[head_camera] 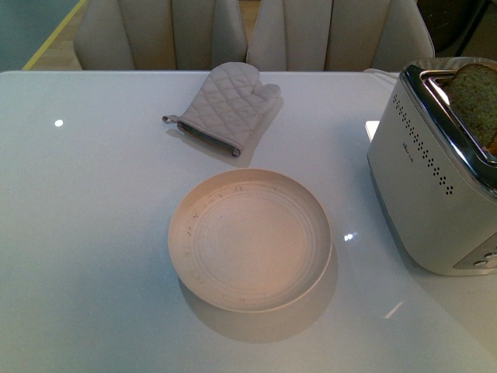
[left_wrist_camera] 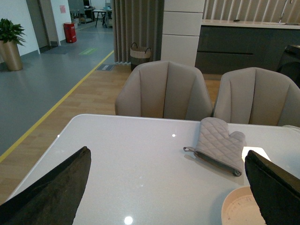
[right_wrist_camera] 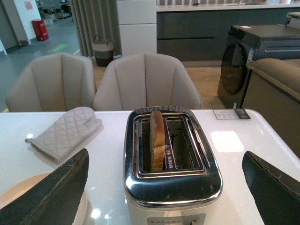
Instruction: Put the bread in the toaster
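Bread (right_wrist_camera: 157,138), a tan brown-crusted slice, stands upright in one slot of the silver perforated metal toaster (right_wrist_camera: 171,187); light, soft, crumbly, best pinched at its top crust. Both grippers gape empty.

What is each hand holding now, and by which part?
Nothing. Both the left hand and the right hand are open and empty; the bread stands in the toaster.

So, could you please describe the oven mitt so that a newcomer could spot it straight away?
Start at the white table and find the round cream plate near its middle. Just beyond it, towards the chairs, lies the oven mitt. It is the only soft thing there: pale grey, quilted, flat, with a hanging loop.
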### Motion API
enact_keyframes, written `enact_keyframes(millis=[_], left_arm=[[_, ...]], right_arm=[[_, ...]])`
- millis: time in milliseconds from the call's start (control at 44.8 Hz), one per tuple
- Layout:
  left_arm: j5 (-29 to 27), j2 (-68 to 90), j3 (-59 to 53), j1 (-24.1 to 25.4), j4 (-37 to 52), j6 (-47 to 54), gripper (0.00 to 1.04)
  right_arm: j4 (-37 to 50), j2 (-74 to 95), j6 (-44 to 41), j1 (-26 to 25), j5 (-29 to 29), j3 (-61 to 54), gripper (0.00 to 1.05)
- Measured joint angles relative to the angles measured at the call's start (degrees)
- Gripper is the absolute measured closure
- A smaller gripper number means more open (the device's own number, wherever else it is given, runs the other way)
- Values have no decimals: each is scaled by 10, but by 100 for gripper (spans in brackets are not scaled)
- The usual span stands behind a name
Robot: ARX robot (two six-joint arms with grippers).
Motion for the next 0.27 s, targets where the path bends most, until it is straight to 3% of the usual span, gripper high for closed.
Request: enact_keyframes(millis=[268], left_arm=[[0, 0, 0, 0, 0, 0, 7]], right_arm=[[0, 0, 0, 0, 0, 0, 9]])
